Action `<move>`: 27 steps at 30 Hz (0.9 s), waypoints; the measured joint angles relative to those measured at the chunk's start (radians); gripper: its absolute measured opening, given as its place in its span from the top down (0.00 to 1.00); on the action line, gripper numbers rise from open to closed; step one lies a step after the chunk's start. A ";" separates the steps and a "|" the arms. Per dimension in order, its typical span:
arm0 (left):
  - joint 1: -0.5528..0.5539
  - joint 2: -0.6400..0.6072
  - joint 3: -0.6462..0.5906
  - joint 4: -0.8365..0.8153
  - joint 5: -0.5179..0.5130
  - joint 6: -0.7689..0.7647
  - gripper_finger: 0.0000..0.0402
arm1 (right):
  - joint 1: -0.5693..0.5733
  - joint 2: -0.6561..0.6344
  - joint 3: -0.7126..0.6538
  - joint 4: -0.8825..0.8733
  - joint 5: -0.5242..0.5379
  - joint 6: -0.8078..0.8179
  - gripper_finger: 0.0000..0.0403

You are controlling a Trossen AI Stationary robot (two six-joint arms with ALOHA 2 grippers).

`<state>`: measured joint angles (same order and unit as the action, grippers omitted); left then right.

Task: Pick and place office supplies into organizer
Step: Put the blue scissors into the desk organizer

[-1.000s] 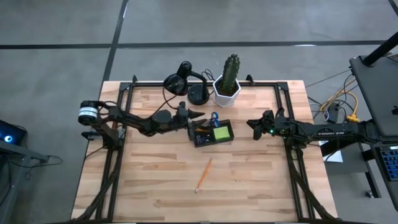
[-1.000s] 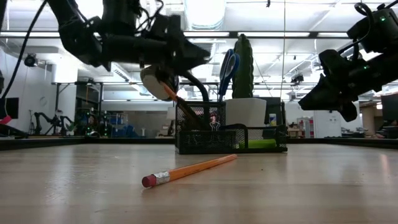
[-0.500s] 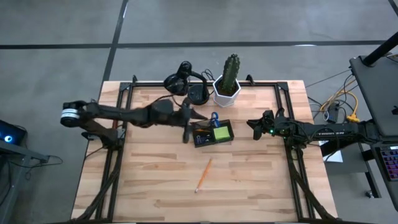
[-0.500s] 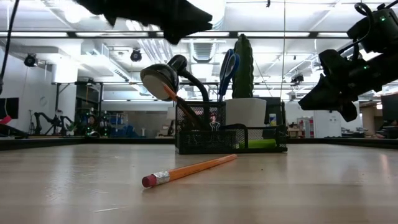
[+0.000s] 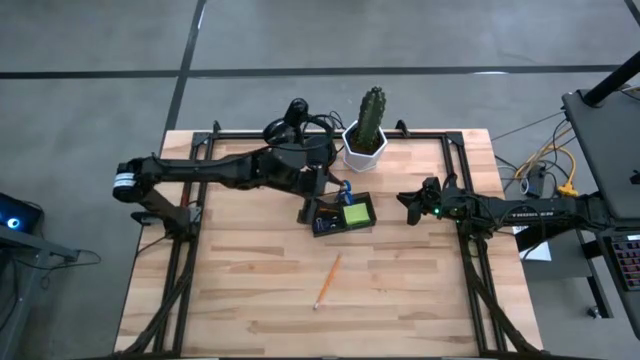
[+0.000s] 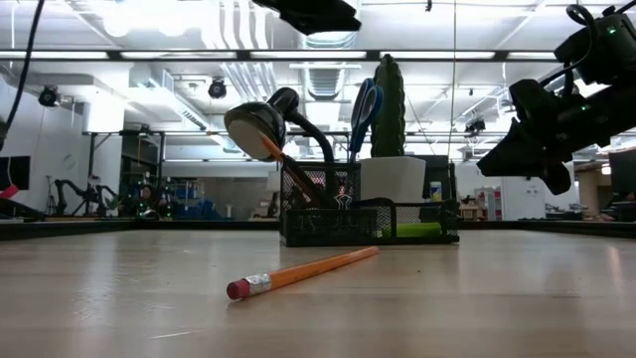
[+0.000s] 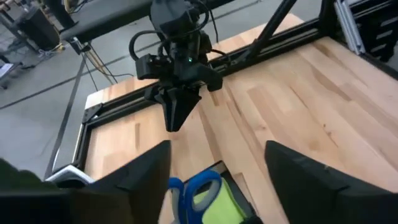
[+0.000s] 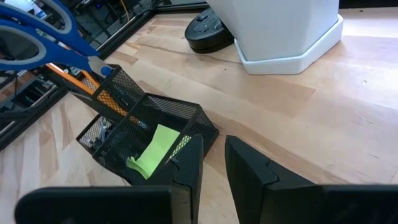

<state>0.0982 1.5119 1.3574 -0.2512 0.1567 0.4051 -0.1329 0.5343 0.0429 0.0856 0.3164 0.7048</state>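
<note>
The dark mesh organizer [image 5: 340, 214] stands mid-table. In it blue-handled scissors [image 6: 366, 109] stand upright, a lime-green sticky pad [image 8: 152, 149] lies flat, and an orange pencil [image 6: 281, 162] leans out over its left end. A second pencil [image 5: 327, 281] lies flat on the table nearer the front. My left gripper [image 7: 217, 180] hangs open high above the organizer's far left corner [image 5: 320, 184], nothing between its fingers. My right gripper [image 8: 214, 165] waits to the organizer's right [image 5: 408, 207], fingers nearly together, holding nothing.
A black desk lamp [image 5: 300, 132] and a cactus in a white pot [image 5: 366, 135] stand just behind the organizer at the far edge. Black frame rails [image 5: 190, 200] run along the table's left and right sides. Bare wood lies around the loose pencil.
My left gripper has risen from the organizer's left end, climbing out of the low view's middle to its top, and swung toward the far edge and right while its wrist tipped up. The leaning pencil has stayed in the organizer. My right arm kept still.
</note>
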 joint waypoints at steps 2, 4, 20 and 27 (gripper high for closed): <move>0.000 0.024 0.017 -0.002 0.000 0.001 0.35 | 0.000 0.000 0.000 0.000 0.000 0.000 0.85; 0.002 0.045 0.035 0.007 0.000 0.004 0.33 | 0.000 0.000 0.000 -0.001 0.000 0.000 0.85; 0.017 0.180 0.244 -0.231 0.001 0.168 0.41 | 0.000 0.006 0.000 -0.002 0.000 -0.001 0.85; 0.048 0.216 0.308 -0.392 -0.005 0.215 0.42 | 0.000 0.007 0.000 -0.002 0.000 -0.006 0.85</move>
<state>0.1464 1.7283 1.6649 -0.6435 0.1520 0.6204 -0.1333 0.5408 0.0429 0.0834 0.3168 0.6989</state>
